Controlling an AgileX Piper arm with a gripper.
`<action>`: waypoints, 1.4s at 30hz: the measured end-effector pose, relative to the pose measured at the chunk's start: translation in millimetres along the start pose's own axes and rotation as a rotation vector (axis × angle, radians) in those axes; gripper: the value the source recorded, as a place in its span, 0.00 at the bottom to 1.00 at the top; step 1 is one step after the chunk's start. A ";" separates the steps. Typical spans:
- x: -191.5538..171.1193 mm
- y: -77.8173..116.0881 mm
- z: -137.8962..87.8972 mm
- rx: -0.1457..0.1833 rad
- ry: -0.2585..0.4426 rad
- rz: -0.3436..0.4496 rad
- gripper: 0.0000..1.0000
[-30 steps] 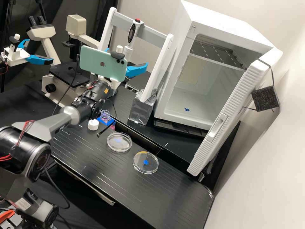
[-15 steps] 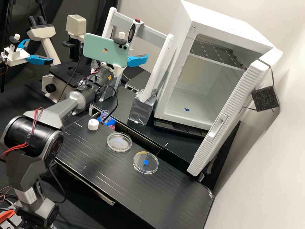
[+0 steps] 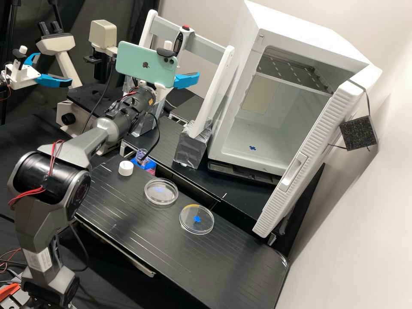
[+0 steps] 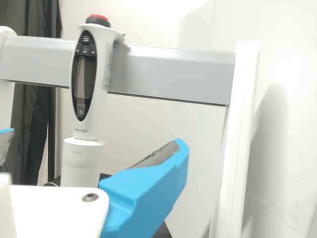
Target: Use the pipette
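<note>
One white pipette [image 4: 100, 64], with a red-topped button and a dark oval screen, hangs nearly upright on a long grey bar [image 4: 171, 74]. The bar joins two white posts [image 4: 238, 144], like a big rack. The white gripper [image 3: 186, 80] is close to that rack. Its two bright blue fingers [image 4: 148, 186] are wide apart, and a rough grey pad [image 4: 157, 155] lines one of them. In the wrist view, the pipette can be seen in the gap between the two fingers, but how deep it sits there is hard to tell. One finger's base looks very near the low part of the pipette; whether they touch cannot be told.

A mint green phone [image 3: 143, 64] sits on the arm, just behind the gripper. Silver tape [image 3: 190, 150] wraps the foot of one post. Beside the rack is a big white box [image 3: 240, 141] with its door open and a blue mark on its floor. On the other side is a cream microscope [image 3: 103, 34].

On the black bench [image 3: 206, 257] are a small white cap [image 3: 125, 168] and two clear round dishes [image 3: 161, 196], near each other but apart. A clear little jar [image 3: 142, 153] sits by a blue holder [image 3: 149, 163] near the cap.
</note>
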State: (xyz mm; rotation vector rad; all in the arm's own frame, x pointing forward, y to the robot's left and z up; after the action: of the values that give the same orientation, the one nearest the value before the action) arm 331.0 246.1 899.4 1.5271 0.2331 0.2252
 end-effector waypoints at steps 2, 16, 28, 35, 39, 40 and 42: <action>0.7 -0.5 0.6 0.000 -0.009 -0.007 0.00; 10.8 -1.8 4.1 -0.036 -0.043 -0.002 0.00; 15.5 -5.0 -0.1 -0.046 -0.052 -0.028 0.00; 16.7 -6.2 -4.1 -0.057 -0.052 -0.034 0.00; 17.2 -7.7 -5.6 -0.062 -0.053 -0.037 0.00; 17.1 -7.7 -5.5 -0.064 -0.054 -0.037 0.00; 17.2 -8.1 -7.2 -0.061 -0.054 -0.039 0.00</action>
State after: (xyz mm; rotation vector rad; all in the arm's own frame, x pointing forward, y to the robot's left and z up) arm 345.3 257.6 890.9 1.4653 0.2118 0.1587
